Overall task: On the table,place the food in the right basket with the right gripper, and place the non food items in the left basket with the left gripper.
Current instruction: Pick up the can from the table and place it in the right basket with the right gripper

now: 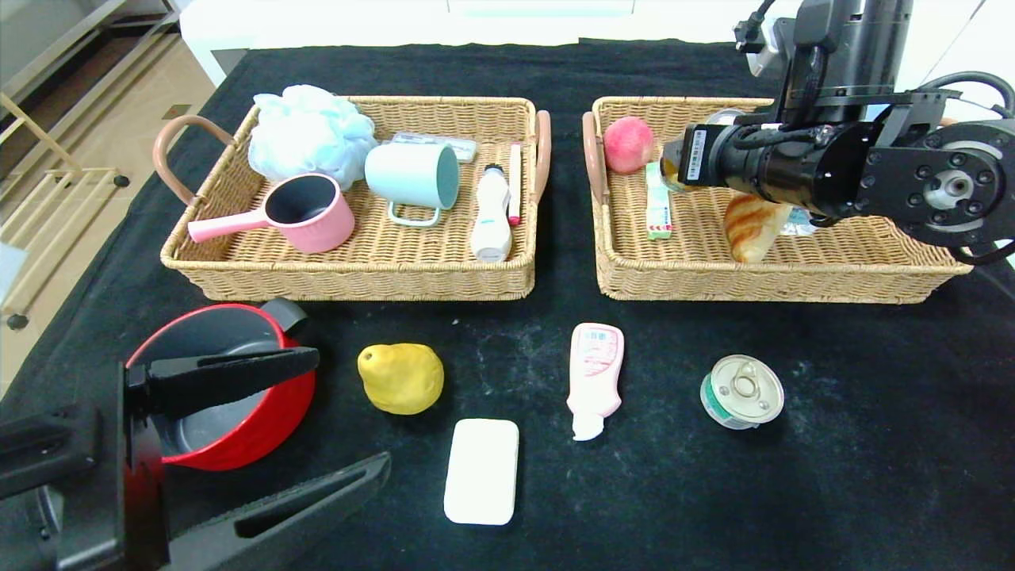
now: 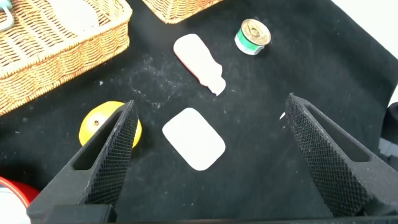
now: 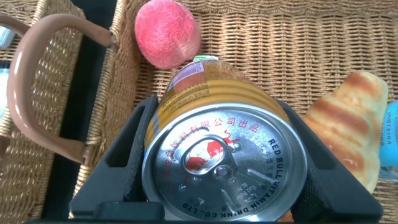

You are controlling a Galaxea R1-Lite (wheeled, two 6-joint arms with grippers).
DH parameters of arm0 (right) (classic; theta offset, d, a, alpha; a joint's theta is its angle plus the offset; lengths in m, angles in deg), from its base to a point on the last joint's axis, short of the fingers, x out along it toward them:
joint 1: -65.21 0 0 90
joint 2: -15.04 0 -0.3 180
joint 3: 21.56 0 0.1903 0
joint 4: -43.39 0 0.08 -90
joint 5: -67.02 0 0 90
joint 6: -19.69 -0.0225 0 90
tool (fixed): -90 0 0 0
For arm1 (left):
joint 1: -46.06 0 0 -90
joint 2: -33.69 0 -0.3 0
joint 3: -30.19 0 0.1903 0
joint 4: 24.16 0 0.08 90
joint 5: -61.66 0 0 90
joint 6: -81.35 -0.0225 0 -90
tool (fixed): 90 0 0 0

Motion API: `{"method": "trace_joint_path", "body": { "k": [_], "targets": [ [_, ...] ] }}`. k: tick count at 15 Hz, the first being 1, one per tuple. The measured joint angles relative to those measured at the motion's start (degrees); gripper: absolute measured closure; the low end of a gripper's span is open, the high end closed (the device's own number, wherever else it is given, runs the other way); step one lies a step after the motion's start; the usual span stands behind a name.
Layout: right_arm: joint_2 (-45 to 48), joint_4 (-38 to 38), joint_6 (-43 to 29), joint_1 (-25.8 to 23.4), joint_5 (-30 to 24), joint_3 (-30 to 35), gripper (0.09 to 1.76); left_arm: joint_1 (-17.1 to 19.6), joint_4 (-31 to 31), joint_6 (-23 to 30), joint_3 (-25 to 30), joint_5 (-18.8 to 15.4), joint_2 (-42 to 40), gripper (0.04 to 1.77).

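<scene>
From the head camera I see my right gripper [image 1: 674, 162] hovering over the right basket [image 1: 777, 277], pinching a drink can [image 1: 670, 166] with a peach [image 1: 628, 144] just beyond it and bread [image 1: 749, 226] below.

My left wrist camera shows the left gripper [image 2: 205, 155] spread wide above the desk [image 2: 267, 112], a white soap bar [image 2: 193, 138] between its fingers.

My right wrist camera shows the can's round sides clamped; it looks stiff, smooth, probably heavy, so the mid-body hold suits.
</scene>
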Motion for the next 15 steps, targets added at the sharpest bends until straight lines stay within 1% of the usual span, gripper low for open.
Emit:
{"method": "trace_joint_path", "body": {
  "k": [4,10,15],
  "targets": [
    [0.04,0.22,-0.02,-0.06,0.04,0.02,0.64,0.17,-0.09,-0.48,0.15,0.00,0.07,0.09],
    [0.44,0.41,-0.13,-0.09,0.01,0.30,0.38,0.20,-0.09,-0.55,0.17,0.00,0.18,0.09],
    [0.98,0.73,-0.06,0.11,-0.02,0.85,0.27,0.20,-0.04,-0.55,0.20,-0.04,0.24,0.09]
  ]
}}
